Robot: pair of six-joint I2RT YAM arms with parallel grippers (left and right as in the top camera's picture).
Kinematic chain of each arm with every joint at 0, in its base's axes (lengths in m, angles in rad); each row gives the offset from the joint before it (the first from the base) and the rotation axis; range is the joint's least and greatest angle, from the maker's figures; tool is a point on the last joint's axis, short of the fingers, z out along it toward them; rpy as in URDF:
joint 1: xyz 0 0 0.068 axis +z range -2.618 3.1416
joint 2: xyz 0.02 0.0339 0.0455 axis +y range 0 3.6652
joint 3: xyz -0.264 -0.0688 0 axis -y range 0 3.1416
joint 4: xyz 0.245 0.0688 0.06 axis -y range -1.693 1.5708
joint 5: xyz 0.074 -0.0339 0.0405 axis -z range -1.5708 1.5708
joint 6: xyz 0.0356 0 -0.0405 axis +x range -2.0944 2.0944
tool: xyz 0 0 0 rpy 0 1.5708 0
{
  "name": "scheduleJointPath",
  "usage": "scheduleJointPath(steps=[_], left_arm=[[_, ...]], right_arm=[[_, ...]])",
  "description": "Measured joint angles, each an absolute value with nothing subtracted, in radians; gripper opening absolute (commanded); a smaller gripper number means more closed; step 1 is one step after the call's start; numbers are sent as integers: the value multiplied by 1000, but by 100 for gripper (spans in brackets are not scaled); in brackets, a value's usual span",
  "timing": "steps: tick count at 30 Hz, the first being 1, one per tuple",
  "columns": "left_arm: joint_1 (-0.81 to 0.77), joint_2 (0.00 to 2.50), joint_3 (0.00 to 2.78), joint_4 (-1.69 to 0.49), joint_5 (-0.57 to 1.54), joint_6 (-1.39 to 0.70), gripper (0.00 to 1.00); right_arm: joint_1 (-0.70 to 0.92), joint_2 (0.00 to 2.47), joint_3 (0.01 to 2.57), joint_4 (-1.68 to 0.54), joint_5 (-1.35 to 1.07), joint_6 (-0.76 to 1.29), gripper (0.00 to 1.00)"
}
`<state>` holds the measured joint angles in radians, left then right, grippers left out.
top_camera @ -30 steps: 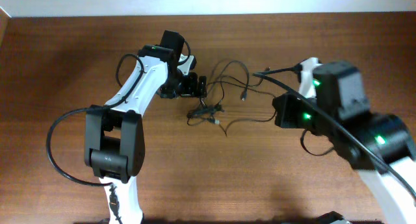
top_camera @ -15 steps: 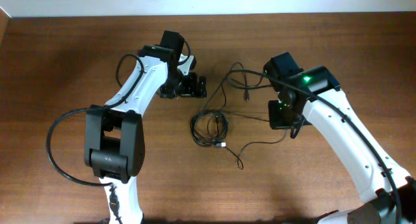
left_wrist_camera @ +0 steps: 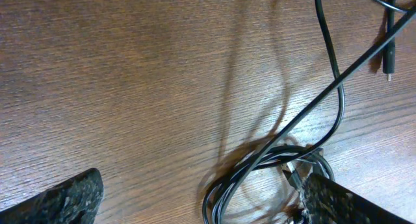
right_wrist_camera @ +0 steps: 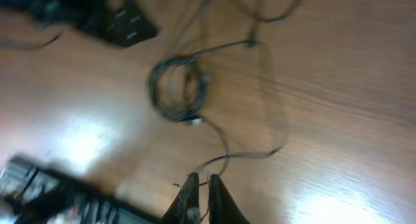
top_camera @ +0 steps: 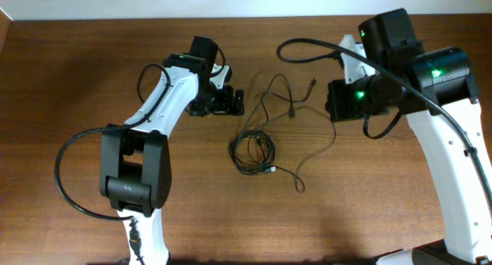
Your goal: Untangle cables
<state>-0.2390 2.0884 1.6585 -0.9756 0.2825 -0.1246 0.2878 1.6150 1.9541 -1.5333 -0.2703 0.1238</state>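
L gripper [top_camera: 231,102]: jaws full wide, empty, low over surface [top_camera: 69,73]. R gripper [right_wrist_camera: 201,182]: jaws all but closed. A thin strand runs up to its tips and looks pinched, but view is blurred, can't confirm. Cables [top_camera: 251,151]: small coil just ahead of L gripper, loose strands trailing from it toward R gripper.

Risks:
- If R pulls w/ coil unanchored, whole bundle prob drags along and loops cinch into a knot instead of opening.
- Thin strand may slip from R tips.
- L closing now could trap several strands at once, or its finger [left_wrist_camera: 338,198] could snag the coil beside it.
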Motion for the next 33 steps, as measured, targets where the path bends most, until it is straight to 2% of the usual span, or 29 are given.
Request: scheduleJointPath(steps=[3, 4, 8, 10, 12, 13, 18, 22, 23, 24, 28, 30, 33], left_arm=[[-239, 2088, 1658, -976, 282, -125, 99], [-239, 2088, 1658, -976, 282, -125, 99], [-239, 2088, 1658, -976, 282, -125, 99], [-239, 2088, 1658, -975, 282, -125, 99], [-239, 2088, 1658, -976, 282, -125, 99], [-239, 2088, 1658, -976, 282, -125, 99], [-239, 2088, 1657, -976, 282, -125, 99], [-240, 2088, 1657, -975, 281, -125, 99], [-240, 2088, 1657, -976, 280, -125, 99], [-240, 2088, 1657, -976, 280, -125, 99], [-240, 2088, 1657, -975, 279, -125, 99], [-240, 2088, 1657, -975, 279, -125, 99], [-240, 2088, 1657, -976, 279, -125, 99]], right_arm=[[288, 1615, 1954, -1575, -339, 65, 10], [288, 1615, 1954, -1580, -342, 61, 19], [288, 1615, 1908, -1586, -351, 44, 43], [288, 1615, 1832, -1586, -354, 44, 64], [288, 1614, 1755, -1575, -357, 47, 67], [288, 1614, 1696, -1572, -358, 52, 78], [288, 1617, 1433, -1481, -351, 114, 83], [288, 1620, 1232, -1286, -312, 234, 90], [288, 1621, 1211, -1247, -311, 255, 97], [288, 1621, 1190, -1206, -305, 276, 100], [288, 1621, 1169, -1079, -289, 319, 98], [288, 1621, 1169, -1065, -289, 322, 87], [288, 1621, 1168, -1056, -285, 333, 86]])
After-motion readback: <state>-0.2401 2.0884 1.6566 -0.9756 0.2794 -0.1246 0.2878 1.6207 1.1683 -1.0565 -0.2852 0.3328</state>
